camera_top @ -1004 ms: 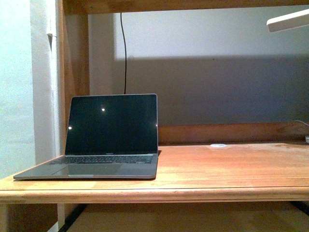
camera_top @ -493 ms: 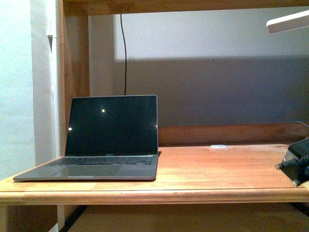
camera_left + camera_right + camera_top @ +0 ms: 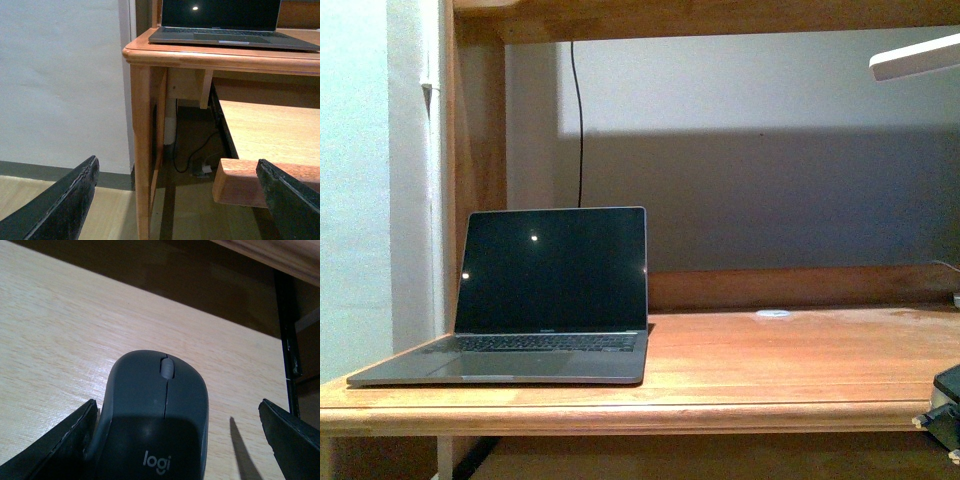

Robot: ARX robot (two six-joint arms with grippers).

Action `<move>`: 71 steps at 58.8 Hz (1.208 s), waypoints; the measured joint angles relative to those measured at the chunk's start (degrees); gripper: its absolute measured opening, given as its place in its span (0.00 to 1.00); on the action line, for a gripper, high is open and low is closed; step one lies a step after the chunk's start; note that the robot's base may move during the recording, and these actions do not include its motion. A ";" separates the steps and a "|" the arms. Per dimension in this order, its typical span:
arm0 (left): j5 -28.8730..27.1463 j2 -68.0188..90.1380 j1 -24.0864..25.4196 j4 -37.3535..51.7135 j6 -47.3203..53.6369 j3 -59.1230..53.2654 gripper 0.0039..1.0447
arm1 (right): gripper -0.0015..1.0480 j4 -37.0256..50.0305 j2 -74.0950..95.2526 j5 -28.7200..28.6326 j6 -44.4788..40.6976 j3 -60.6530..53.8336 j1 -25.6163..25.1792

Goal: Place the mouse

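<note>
Dropping below the wooden table (image 3: 770, 365) at five o'clock, my right gripper (image 3: 175, 437) now straddles the dark-grey domed mouse (image 3: 150, 390), jaws spread, grasp pending.

A wooden desk (image 3: 770, 360) stands against a grey wall (image 3: 750, 90), perhaps a lamp (image 3: 915, 57) overhead.

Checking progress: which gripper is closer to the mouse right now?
Right. The right gripper's fingers flank the mouse; the left gripper is out by the desk's corner leg, with no mouse in its view.
</note>
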 joint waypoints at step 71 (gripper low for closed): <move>0.00 0.00 0.00 0.00 0.00 0.00 0.93 | 0.55 -14.47 8.59 0.57 15.91 32.17 8.81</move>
